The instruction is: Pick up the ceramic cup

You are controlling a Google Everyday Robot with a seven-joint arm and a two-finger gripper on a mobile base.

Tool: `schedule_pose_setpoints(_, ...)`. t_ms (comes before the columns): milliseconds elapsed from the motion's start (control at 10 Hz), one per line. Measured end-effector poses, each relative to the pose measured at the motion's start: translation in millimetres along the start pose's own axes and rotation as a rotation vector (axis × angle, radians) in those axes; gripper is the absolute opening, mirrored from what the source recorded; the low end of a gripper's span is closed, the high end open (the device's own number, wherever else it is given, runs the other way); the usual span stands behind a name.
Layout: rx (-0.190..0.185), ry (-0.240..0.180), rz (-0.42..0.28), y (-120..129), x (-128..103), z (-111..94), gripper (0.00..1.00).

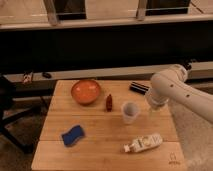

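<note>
The ceramic cup [129, 112] is seen upright at the table's [100, 150] centre right. The gripper [153, 108] is held just right of it; whether it is open or closed cannot be told.

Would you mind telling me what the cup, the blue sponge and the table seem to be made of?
The cup looks like glazed ceramic: pale, smooth walls. The blue sponge seems matte foam, given its rounded shape. The table looks like light wood with board lines. The end effector hangs just right of the cup.
</note>
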Motion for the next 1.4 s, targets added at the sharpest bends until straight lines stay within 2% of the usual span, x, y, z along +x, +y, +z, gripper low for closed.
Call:
schedule_pose_setpoints(200,-0.007,-0.02,-0.018,3,-11,6,0.8)
schedule_pose_setpoints(500,-0.014,-0.042,-0.068,9,-16,19,0.8)
schedule_pose_setpoints(900,-0.024,-0.064,-0.098,7,-29,27,0.8)
schedule_pose_setpoints(1400,-0.038,-0.077,-0.151,6,-45,43,0.8)
